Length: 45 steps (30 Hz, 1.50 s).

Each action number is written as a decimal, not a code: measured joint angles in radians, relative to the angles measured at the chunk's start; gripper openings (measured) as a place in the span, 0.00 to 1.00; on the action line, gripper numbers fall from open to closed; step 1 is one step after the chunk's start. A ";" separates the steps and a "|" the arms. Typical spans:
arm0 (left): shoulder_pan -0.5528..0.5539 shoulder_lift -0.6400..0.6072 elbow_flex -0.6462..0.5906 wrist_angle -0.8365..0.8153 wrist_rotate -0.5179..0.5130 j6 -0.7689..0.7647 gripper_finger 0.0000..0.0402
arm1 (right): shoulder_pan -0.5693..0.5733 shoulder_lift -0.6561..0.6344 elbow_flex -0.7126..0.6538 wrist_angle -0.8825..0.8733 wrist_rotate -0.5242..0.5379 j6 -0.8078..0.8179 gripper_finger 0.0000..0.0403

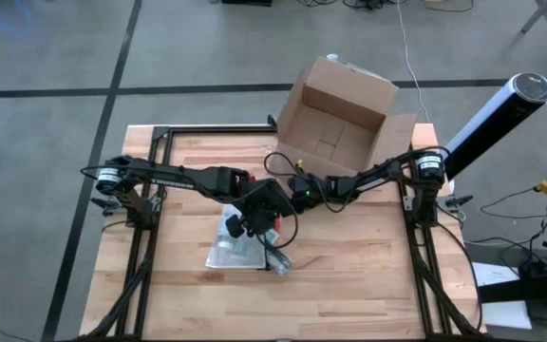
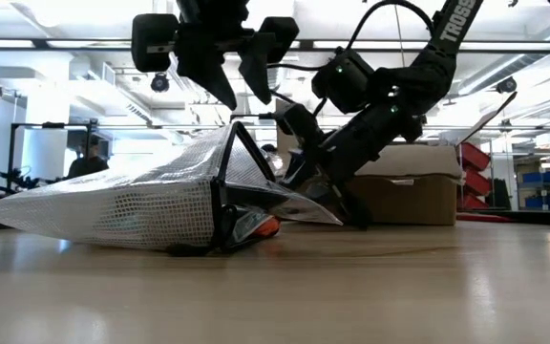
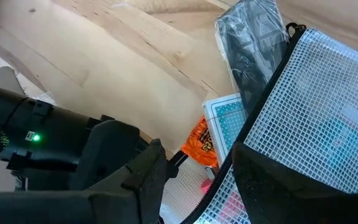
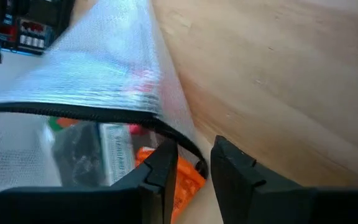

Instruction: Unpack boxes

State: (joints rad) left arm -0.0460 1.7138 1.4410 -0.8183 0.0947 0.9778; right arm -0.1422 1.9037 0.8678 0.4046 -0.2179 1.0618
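The open cardboard box (image 1: 335, 119) stands at the table's far edge, apart from both arms. The left gripper (image 2: 238, 96) is part open and empty above the mesh zip pouch (image 2: 132, 205). The right gripper (image 4: 192, 171), jaws narrow, is at the pouch mouth beside an orange packet (image 4: 182, 180). It should pinch only the packet, not the mesh.

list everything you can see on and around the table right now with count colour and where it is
cardboard box: one, brown, open, at the table's far edge.
mesh zip pouch: one, translucent white with black zipper, mid-table, mouth lifted open.
orange packet: one, inside the pouch.
black wrapped item: one, inside the pouch.
table: one, light wood.
person: one, dark clothing, in the room behind.
left gripper: one, black, above the pouch, holding nothing.
right gripper: one, black, fingers at the pouch's mouth by the zipper edge.
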 joint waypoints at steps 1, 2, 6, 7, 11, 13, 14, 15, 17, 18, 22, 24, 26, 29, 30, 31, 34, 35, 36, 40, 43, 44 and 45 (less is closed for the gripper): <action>-0.001 0.000 0.000 -0.002 0.000 0.000 0.41 | 0.000 0.007 0.005 -0.001 -0.007 0.000 0.16; -0.002 0.000 0.000 -0.007 0.000 0.000 0.41 | 0.000 0.018 0.013 -0.004 -0.020 0.001 0.14; -0.004 0.000 0.000 -0.023 0.006 0.012 0.40 | 0.002 0.041 0.049 -0.024 -0.048 -0.010 0.07; -0.004 0.000 0.000 -0.025 0.013 0.017 0.40 | 0.003 0.044 0.058 -0.025 -0.049 -0.018 0.05; -0.004 0.000 0.000 -0.041 0.026 0.050 0.42 | 0.004 0.050 0.090 -0.020 -0.055 -0.038 0.01; -0.004 0.000 0.000 -0.049 0.032 0.059 0.42 | 0.005 0.053 0.104 -0.003 -0.055 -0.048 0.01; -0.004 0.000 -0.002 -0.048 0.037 0.061 0.43 | 0.005 0.053 0.108 -0.003 -0.055 -0.054 0.00; -0.004 0.000 -0.002 -0.052 0.044 0.061 0.43 | 0.005 0.052 0.112 -0.003 -0.055 -0.059 0.00; -0.004 0.000 -0.003 -0.057 0.047 0.061 0.43 | 0.005 0.052 0.121 -0.004 -0.056 -0.064 0.00; -0.004 0.000 -0.003 -0.056 0.047 0.061 0.43 | 0.005 0.052 0.124 -0.009 -0.056 -0.064 0.00; -0.004 0.000 -0.011 -0.059 0.047 0.061 0.43 | 0.005 0.052 0.128 -0.026 -0.056 -0.071 0.00; -0.004 0.000 -0.015 -0.071 0.047 0.061 0.42 | 0.005 0.052 0.128 -0.026 -0.067 -0.071 0.00; -0.005 0.000 -0.021 -0.073 0.047 0.061 0.42 | 0.005 0.052 0.128 -0.026 -0.074 -0.071 0.00; -0.005 0.000 -0.032 -0.074 0.047 0.061 0.41 | 0.005 0.051 0.128 -0.026 -0.081 -0.071 0.00; -0.005 0.000 -0.035 -0.073 0.046 0.061 0.41 | 0.005 0.051 0.128 -0.025 -0.083 -0.071 0.00; -0.005 0.000 -0.039 -0.073 0.046 0.061 0.40 | 0.005 0.051 0.128 -0.025 -0.089 -0.071 0.00; -0.005 0.000 -0.056 -0.073 0.046 0.062 0.39 | 0.005 0.051 0.128 -0.025 -0.108 -0.071 0.00; -0.005 0.000 -0.062 -0.073 0.045 0.066 0.39 | 0.006 0.051 0.128 -0.023 -0.112 -0.071 0.00; -0.005 0.000 -0.067 -0.073 0.045 0.071 0.39 | 0.006 0.050 0.128 -0.019 -0.119 -0.071 0.00; -0.005 0.000 -0.079 -0.073 0.045 0.091 0.39 | 0.007 0.050 0.128 0.002 -0.131 -0.071 0.00; -0.005 0.000 -0.079 -0.073 0.046 0.092 0.39 | 0.007 0.049 0.128 0.005 -0.132 -0.071 0.00; -0.005 0.000 -0.079 -0.073 0.046 0.092 0.39 | 0.007 0.049 0.128 0.005 -0.132 -0.071 0.00; -0.005 0.000 -0.079 -0.073 0.046 0.092 0.39 | 0.007 0.049 0.128 0.005 -0.134 -0.071 0.00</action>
State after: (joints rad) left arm -0.0505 1.7138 1.3624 -0.8909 0.1402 1.0697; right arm -0.1356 1.9530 0.9955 0.4091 -0.3516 0.9913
